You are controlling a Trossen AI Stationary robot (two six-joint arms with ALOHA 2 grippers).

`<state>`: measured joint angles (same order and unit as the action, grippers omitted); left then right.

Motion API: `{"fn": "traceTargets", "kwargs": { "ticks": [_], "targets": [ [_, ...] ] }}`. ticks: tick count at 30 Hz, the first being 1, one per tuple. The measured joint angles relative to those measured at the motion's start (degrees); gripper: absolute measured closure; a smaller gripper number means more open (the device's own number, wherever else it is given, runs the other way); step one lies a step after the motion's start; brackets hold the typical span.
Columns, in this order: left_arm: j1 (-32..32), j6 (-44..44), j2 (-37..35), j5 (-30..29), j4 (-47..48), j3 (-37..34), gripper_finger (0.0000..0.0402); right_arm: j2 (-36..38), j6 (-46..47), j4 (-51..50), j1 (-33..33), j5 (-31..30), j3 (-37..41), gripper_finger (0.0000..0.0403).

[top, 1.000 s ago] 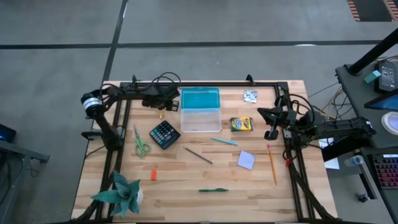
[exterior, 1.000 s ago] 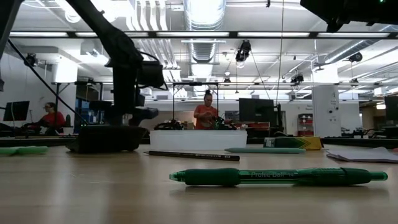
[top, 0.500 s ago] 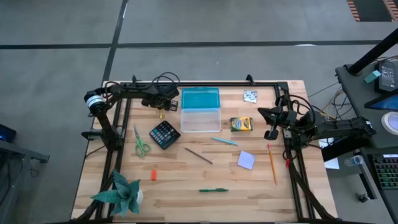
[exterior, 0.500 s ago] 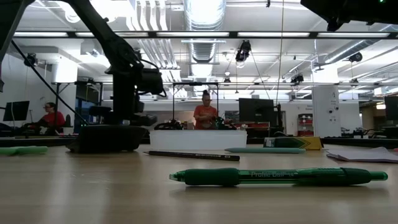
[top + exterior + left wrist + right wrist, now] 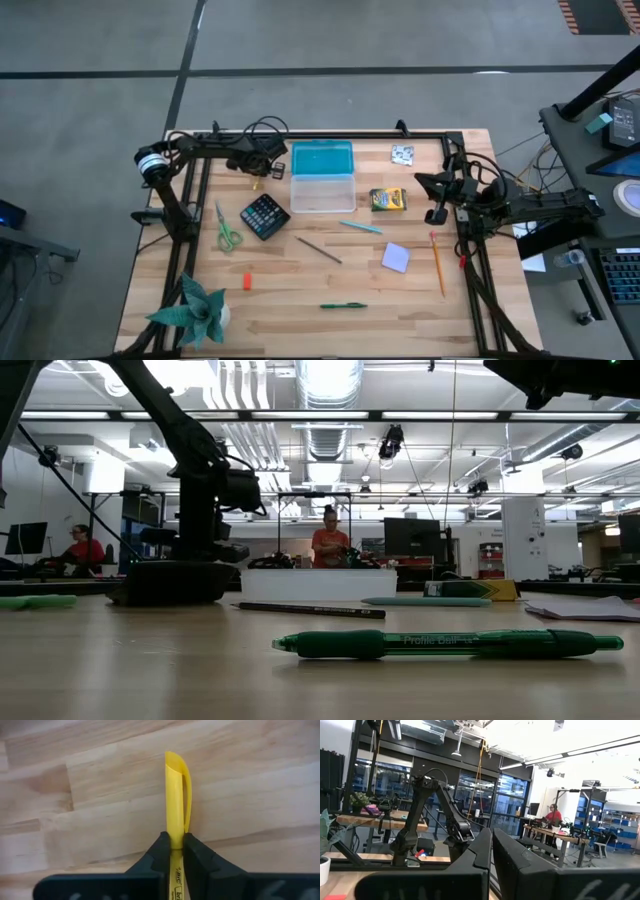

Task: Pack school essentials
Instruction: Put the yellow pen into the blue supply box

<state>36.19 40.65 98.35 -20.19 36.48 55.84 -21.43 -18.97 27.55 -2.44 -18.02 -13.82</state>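
Currently, by label:
Left gripper (image 5: 175, 851): fingers pinched tight on a yellow highlighter (image 5: 174, 800), just above bare wood beside the clear box (image 5: 322, 177).
Right gripper (image 5: 491, 851): fingers pressed together, nothing between them, raised at the table's right edge.
Green pen (image 5: 447, 644): lying flat at the near edge.
Crayon pack (image 5: 388, 199): beside the box.
Scissors (image 5: 225, 228): left of the calculator (image 5: 265, 215).

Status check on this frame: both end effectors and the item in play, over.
Left end effector shut on yellow highlighter, beside the teal-lidded box. Right end effector idle at right edge, shut, empty. Nothing in the way.
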Motion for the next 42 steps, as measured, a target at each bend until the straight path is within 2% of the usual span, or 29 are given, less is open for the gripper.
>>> {"fn": "traceTargets", "kwargs": {
  "ticks": [7,12,20,25,27,29,32,38,42],
  "targets": [
    [-2.9,-5.1,-5.4,0.2,6.6,5.7,0.0399,0.0,-0.1,0.0,0.0,0.0,0.0,0.0394],
    [-5.8,-5.4,-10.2,-0.2,9.8,9.5,0.0399,0.0,-0.1,0.0,0.0,-0.1,0.0,0.0394],
    [-3.6,-5.5,-11.2,-1.1,10.2,4.6,0.0401,0.0,0.2,-0.2,0.0,-0.1,0.0,0.0394],
    [-1.3,-9.6,-9.2,-1.0,1.7,0.2,0.0402,0.0,-0.1,-0.2,0.0,-0.1,0.0,0.0394],
    [0.7,-9.8,-9.0,2.8,-1.2,-0.9,0.0398,0.0,-0.1,-0.2,0.0,-0.1,0.0,0.0394],
    [2.6,-10.3,-9.1,5.7,-3.4,-1.9,0.0384,0.0,-0.4,-0.2,0.0,-0.1,0.0,0.0394],
    [4.5,-11.3,-9.1,6.0,-3.4,-3.0,0.0345,0.0,-0.6,-0.2,0.0,-0.1,0.0,0.0394],
    [5.6,-12.9,-9.1,2.9,-8.1,-5.2,0.0251,0.0,-0.7,-0.2,0.0,-0.1,0.0,0.0394],
    [5.6,-13.0,-9.1,2.0,-10.2,-7.0,0.0228,0.0,-0.8,-0.2,0.0,-0.1,0.0,0.0394]
  ]
}}
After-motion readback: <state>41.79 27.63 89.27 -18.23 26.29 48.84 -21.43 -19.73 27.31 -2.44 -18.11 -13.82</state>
